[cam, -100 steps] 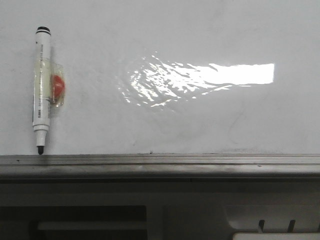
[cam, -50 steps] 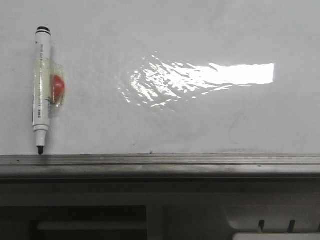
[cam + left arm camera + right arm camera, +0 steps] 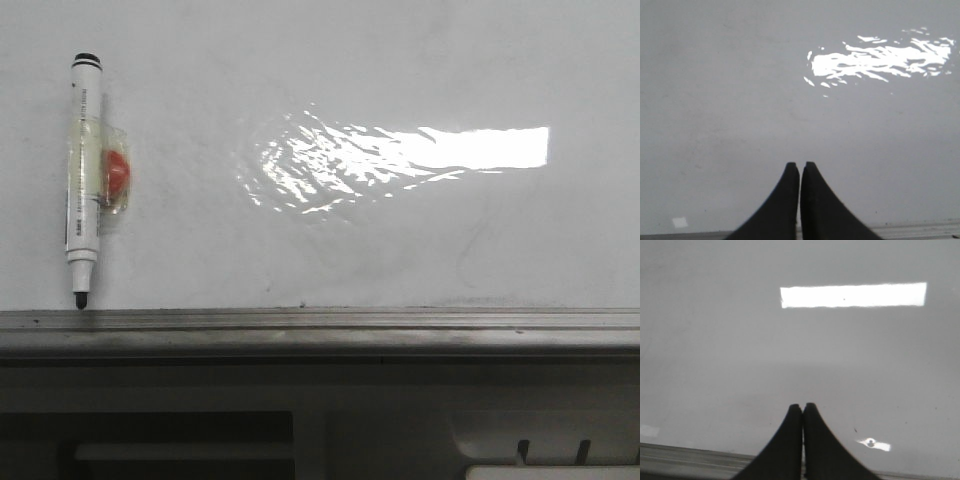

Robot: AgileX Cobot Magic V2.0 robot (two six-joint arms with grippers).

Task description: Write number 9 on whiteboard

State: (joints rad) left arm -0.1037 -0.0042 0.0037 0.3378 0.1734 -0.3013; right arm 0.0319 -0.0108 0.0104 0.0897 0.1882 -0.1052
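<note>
The whiteboard (image 3: 330, 250) fills the front view, glossy white with faint smudges and a bright glare patch. No number 9 shows on it in any view. A white marker pen (image 3: 83, 175) with a black tip hangs upright at the board's left, held by clear tape to a round red magnet (image 3: 117, 172). Neither gripper shows in the front view. In the left wrist view my left gripper (image 3: 800, 165) is shut and empty over bare board (image 3: 730, 100). In the right wrist view my right gripper (image 3: 803, 406) is shut and empty over bare board (image 3: 715, 355).
A grey metal rail (image 3: 320, 325) edges the board's near side, with a grey ledge and panel (image 3: 380, 420) below it. The rail also shows in the right wrist view (image 3: 685, 455). A small bright spot (image 3: 871, 443) lies near the right fingers.
</note>
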